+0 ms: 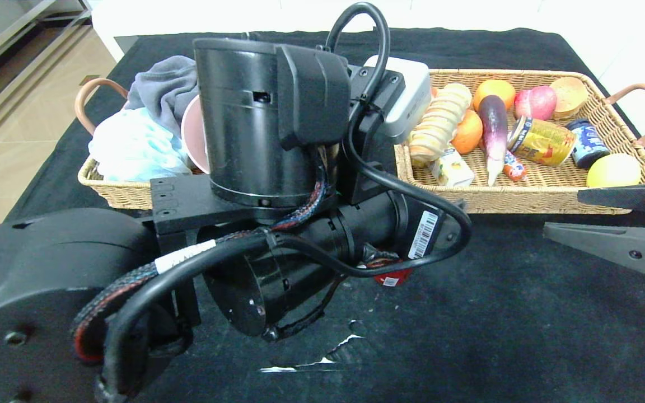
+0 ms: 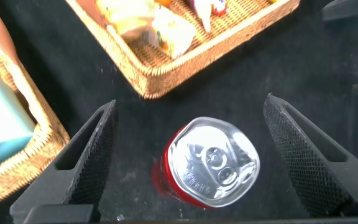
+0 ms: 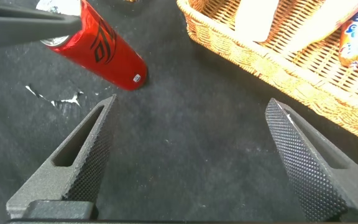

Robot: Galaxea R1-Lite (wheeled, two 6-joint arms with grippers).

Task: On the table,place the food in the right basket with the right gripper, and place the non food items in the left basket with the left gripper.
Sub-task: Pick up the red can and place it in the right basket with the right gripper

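Item: red aluminium drink can, silver top with pull tab, standing upright on the black cloth-covered table, in front of the gap between the two baskets.

Left gripper: spread wide, directly above the can; one mesh-padded finger on each side, neither touching it.

Right gripper: released, holding nothing, low over the cloth near the right woven wicker basket of food.

Left woven wicker basket: holds cloth items.
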